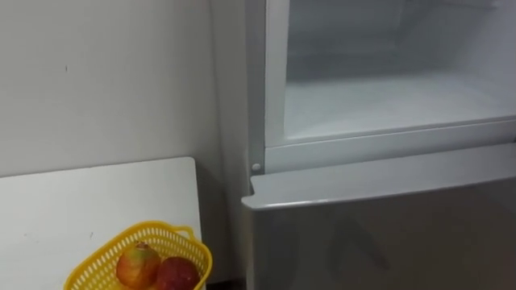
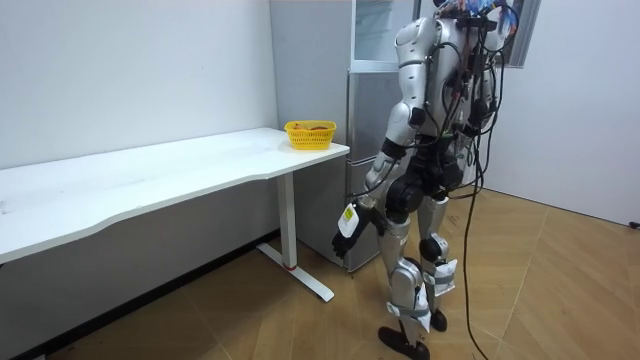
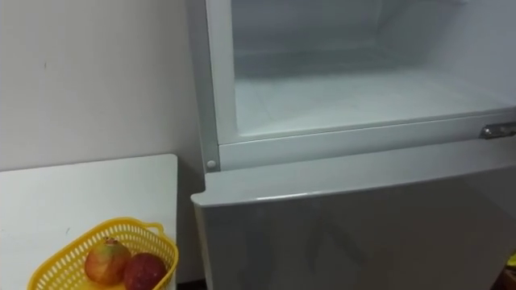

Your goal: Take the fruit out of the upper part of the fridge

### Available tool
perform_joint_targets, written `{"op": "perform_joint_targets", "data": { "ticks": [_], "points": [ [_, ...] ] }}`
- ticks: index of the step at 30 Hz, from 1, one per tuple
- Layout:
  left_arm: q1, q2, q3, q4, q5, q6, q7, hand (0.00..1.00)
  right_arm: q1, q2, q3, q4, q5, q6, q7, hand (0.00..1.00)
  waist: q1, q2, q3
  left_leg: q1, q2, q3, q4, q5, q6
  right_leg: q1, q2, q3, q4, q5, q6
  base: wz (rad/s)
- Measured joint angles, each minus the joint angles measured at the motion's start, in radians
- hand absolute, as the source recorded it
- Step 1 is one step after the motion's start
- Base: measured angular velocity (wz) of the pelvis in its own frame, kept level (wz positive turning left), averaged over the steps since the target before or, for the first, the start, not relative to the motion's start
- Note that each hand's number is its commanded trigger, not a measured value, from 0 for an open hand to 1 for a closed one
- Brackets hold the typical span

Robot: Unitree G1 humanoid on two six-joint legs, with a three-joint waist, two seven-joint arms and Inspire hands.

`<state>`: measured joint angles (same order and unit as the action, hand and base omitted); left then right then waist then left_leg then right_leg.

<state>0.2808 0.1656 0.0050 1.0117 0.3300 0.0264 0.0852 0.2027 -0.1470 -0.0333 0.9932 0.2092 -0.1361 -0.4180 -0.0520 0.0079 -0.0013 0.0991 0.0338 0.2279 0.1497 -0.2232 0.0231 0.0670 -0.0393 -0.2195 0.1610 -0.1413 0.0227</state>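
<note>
A grey fridge [image 1: 387, 217] is standing before the robot, upper compartment [image 1: 387, 101] open. Beside it, a white table [image 1: 81, 205] is bearing a yellow basket [image 1: 184, 239] (two reddish fruits [image 1: 139, 264] inside). The left hand [image 2: 346, 222] is hanging by the thigh, open.

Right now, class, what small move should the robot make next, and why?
Probably look higher into the upper fridge compartment: the shelf in view looks bare, two fruits already lie in the yellow basket on the table, and the left hand hangs low.
</note>
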Motion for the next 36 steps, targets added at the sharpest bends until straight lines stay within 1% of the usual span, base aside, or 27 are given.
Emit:
{"op": "perform_joint_targets", "data": {
  "ticks": [1,2,4,5,7,10,12,13,16,20,23,26,27,28,29,30,31,32,33,34,35,36],
  "points": [
    [0.004,0.0,0.017,0.0,0.016,0.011,-0.008,0.0,-0.001,0.0,-0.008,0.026,0.025,0.015,0.031,0.0,0.004,0.0,0.0006,0.0,-0.001,0.0,0.0,0.0,0.0,0.004,0.0,0.0,-0.009,0.0,0.0,0.06],
    [0.005,0.0,0.021,0.002,0.016,0.019,-0.01,0.0,-0.004,0.0,-0.009,0.038,0.029,0.023,0.046,0.0,0.004,0.0,0.0008,0.0,-0.001,0.0,0.0,0.0,0.0,0.005,0.0,0.0,-0.01,0.0,0.0,0.0],
    [0.009,-0.004,0.028,0.01,0.018,0.045,-0.013,0.0,-0.022,0.0,-0.01,0.11,0.027,0.051,0.111,0.0,0.005,0.0,0.002,0.0,-0.001,0.0,0.001,0.0,0.0,0.005,0.0,-0.003,-0.01,0.0,0.0,0.0],
    [0.01,-0.008,0.034,0.01,0.02,0.05,-0.013,0.0,-0.026,0.0,-0.01,0.129,0.027,0.056,0.127,0.0,0.006,0.001,0.0017,0.0,-0.002,0.0,0.001,0.0,0.0,0.005,0.0,-0.003,-0.01,0.0,0.0,0.0],
    [0.013,-0.027,0.056,0.01,0.038,0.066,-0.018,0.0,-0.031,0.001,-0.01,0.175,0.027,0.087,0.183,0.0,0.007,0.001,0.0013,0.0,-0.002,-0.002,0.0,0.0,0.0,0.007,-0.001,-0.004,-0.01,-0.001,-0.001,0.02],
    [0.012,-0.04,0.06,0.014,0.037,0.081,-0.037,0.0,-0.036,0.003,-0.009,0.211,0.025,0.117,0.228,0.0,0.008,-0.002,0.003,0.001,-0.005,-0.013,0.003,0.0,0.0,0.015,-0.003,-0.005,-0.013,-0.002,-0.002,0.07],
    [0.001,-0.04,0.06,0.031,0.036,0.087,-0.048,0.0,-0.037,0.003,-0.009,0.216,0.025,0.125,0.238,0.0,0.014,-0.005,0.0039,0.001,-0.007,-0.014,0.005,0.0,0.001,0.016,-0.004,-0.004,-0.013,-0.006,-0.003,0.04],
    [-0.003,-0.04,0.06,0.034,0.035,0.096,-0.056,0.0,-0.041,0.003,-0.009,0.22,0.024,0.13,0.246,0.0,0.019,-0.007,0.0053,0.001,-0.007,-0.014,0.006,0.0,0.001,0.016,-0.004,-0.002,-0.013,-0.007,-0.002,0.0],
    [-0.016,-0.039,0.062,0.031,0.035,0.098,-0.068,0.0,-0.049,0.002,-0.012,0.228,0.023,0.14,0.263,0.0,0.027,-0.015,0.0068,0.0,-0.008,-0.016,0.015,0.0,0.001,0.015,-0.005,-0.003,-0.014,-0.009,-0.002,0.01],
    [-0.02,-0.037,0.074,0.031,0.036,0.098,-0.073,0.0,-0.07,0.002,-0.047,0.253,0.037,0.14,0.292,0.0,0.026,-0.019,0.0072,-0.001,-0.008,-0.017,0.013,-0.001,0.001,0.014,-0.005,-0.003,-0.012,-0.012,-0.001,0.0],
    [-0.022,-0.037,0.096,0.031,0.036,0.098,-0.072,0.0,-0.075,0.003,-0.058,0.273,0.092,0.146,0.313,0.0,0.024,-0.018,0.0068,-0.001,-0.008,-0.02,0.011,-0.001,0.001,0.017,-0.005,-0.006,-0.012,-0.014,-0.001,0.04],
    [-0.029,-0.038,0.145,0.027,0.034,0.096,-0.072,0.0,-0.081,0.005,-0.125,0.311,0.2,0.158,0.325,0.0,0.017,-0.023,0.0052,0.001,-0.01,-0.023,0.01,-0.001,0.001,0.019,-0.007,-0.004,-0.012,-0.017,0.0,0.06],
    [-0.028,-0.038,0.171,0.027,0.033,0.096,-0.07,0.0,-0.08,0.005,-0.166,0.328,0.273,0.159,0.328,0.0,0.004,-0.021,0.0064,-0.001,-0.011,-0.03,0.011,-0.001,0.001,0.021,-0.007,-0.007,-0.013,-0.018,0.001,0.14],
    [-0.026,-0.038,0.193,0.025,0.035,0.097,-0.068,0.0,-0.075,0.005,-0.217,0.339,0.368,0.161,0.328,0.0,-0.008,-0.023,0.0058,-0.002,-0.013,-0.036,0.009,-0.001,0.001,0.022,-0.008,-0.007,-0.012,-0.021,0.002,0.16],
    [-0.026,-0.038,0.206,0.022,0.035,0.097,-0.067,0.0,-0.07,0.005,-0.243,0.34,0.415,0.163,0.327,0.0,-0.014,-0.025,0.0046,-0.001,-0.014,-0.037,0.008,-0.001,0.001,0.022,-0.009,-0.007,-0.01,-0.024,0.003,0.1],
    [-0.016,-0.038,0.226,0.009,0.035,0.097,-0.066,0.0,-0.058,0.005,-0.288,0.338,0.507,0.174,0.322,0.0,-0.026,-0.025,0.004,0.0,-0.014,-0.037,0.007,-0.001,0.001,0.023,-0.009,-0.005,-0.009,-0.026,0.003,0.0],
    [-0.014,-0.037,0.237,0.001,0.035,0.097,-0.059,0.0,-0.045,0.005,-0.323,0.337,0.608,0.181,0.316,0.0,-0.031,-0.025,0.0038,0.0,-0.014,-0.039,0.007,-0.001,0.001,0.022,-0.009,-0.004,-0.008,-0.026,0.002,0.0],
    [-0.019,-0.038,0.245,0.001,0.033,0.097,-0.056,0.0,-0.045,0.005,-0.345,0.338,0.656,0.183,0.312,0.0,-0.034,-0.024,0.0034,0.0,-0.014,-0.038,0.007,-0.001,0.001,0.022,-0.009,-0.003,-0.008,-0.026,0.002,0.0],
    [-0.02,-0.038,0.257,0.001,0.027,0.097,-0.053,0.0,-0.038,0.006,-0.392,0.339,0.743,0.184,0.307,0.0,-0.039,-0.021,0.0026,0.0,-0.014,-0.038,0.005,-0.001,0.001,0.021,-0.008,-0.002,-0.008,-0.026,0.002,0.0],
    [-0.018,-0.037,0.258,0.001,0.014,0.097,-0.045,0.0,-0.04,0.006,-0.445,0.339,0.835,0.189,0.297,0.0,-0.052,-0.026,0.0024,0.001,-0.014,-0.037,0.002,-0.001,0.001,0.02,-0.008,-0.001,-0.007,-0.026,0.002,0.0],
    [-0.018,-0.037,0.26,0.002,0.012,0.097,-0.042,0.0,-0.043,0.006,-0.471,0.339,0.877,0.191,0.295,0.0,-0.056,-0.023,0.003,0.001,-0.014,-0.036,0.002,-0.001,0.001,0.019,-0.008,0.001,-0.007,-0.026,0.002,-0.09],
    [-0.022,-0.037,0.265,0.01,0.005,0.097,-0.034,0.0,-0.048,0.006,-0.508,0.339,0.955,0.193,0.286,0.0,-0.061,-0.022,0.0018,0.003,-0.012,-0.029,0.002,-0.001,0.001,0.018,-0.007,0.003,-0.006,-0.025,0.001,-0.15]
  ]
}}
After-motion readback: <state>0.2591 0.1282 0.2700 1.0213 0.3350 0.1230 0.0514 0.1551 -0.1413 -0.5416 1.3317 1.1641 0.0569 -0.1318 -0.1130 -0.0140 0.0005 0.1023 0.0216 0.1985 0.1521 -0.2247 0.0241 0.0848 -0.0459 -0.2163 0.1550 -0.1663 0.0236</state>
